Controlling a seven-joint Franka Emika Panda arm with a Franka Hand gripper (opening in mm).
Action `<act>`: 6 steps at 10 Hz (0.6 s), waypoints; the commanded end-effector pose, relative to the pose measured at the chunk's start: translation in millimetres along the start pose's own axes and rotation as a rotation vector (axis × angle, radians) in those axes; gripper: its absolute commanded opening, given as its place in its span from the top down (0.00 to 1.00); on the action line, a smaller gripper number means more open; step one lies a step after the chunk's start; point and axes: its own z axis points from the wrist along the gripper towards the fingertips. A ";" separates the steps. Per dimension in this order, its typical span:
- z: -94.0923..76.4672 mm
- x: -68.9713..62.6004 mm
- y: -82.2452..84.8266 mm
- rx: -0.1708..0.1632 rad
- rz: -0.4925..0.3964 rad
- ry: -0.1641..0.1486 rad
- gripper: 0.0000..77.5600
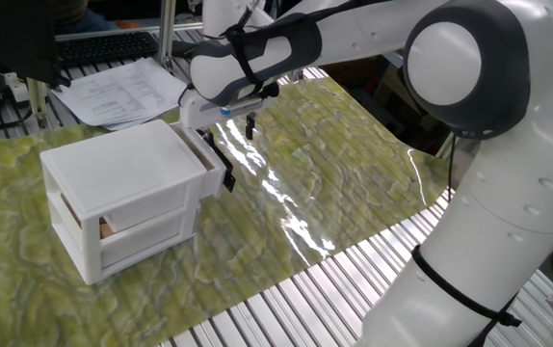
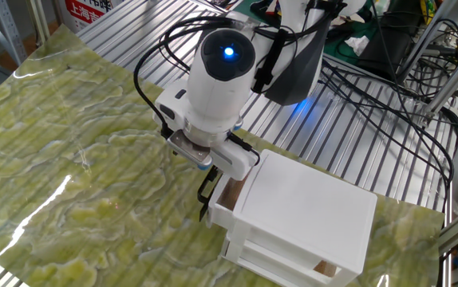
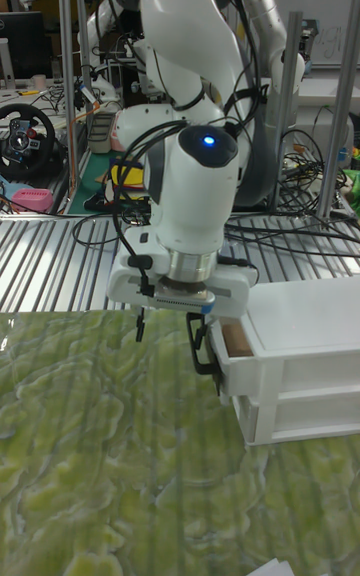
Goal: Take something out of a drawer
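The jaws stand spread wide, one finger hooked at the black handle [image 3: 207, 356] on the drawer front, the other finger [image 3: 139, 325] hanging free over the mat, so the gripper [image 3: 175, 336] grips nothing between its fingers. The gripper sits just in front of the white two-drawer box [image 1: 122, 198], which rests on the green patterned mat [image 1: 286, 183].

The upper drawer [image 2: 223, 203] is partly pulled out toward the gripper. In the tall fixed view a light-tan wooden block [image 3: 237, 339] shows inside the exposed front part of that drawer, close behind its front wall; the other fixed view shows the same tan piece [image 2: 230, 194] in the gap between the drawer front and the box top. At the far, open end of the box, another tan block [image 1: 106, 227] is visible in the upper level in one fixed view, and the other fixed view also shows a tan bit [image 2: 320, 269] at that end; which level that one lies on cannot be told there.

The lower drawer [image 3: 300, 414] is shut, its contents hidden
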 end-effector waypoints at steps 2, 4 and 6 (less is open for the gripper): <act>0.6 -6.7 -10.4 0.003 -0.012 -0.006 0.00; -0.8 -8.6 -13.1 0.007 -0.013 -0.004 0.00; -2.0 -8.9 -14.8 0.017 -0.011 -0.004 0.00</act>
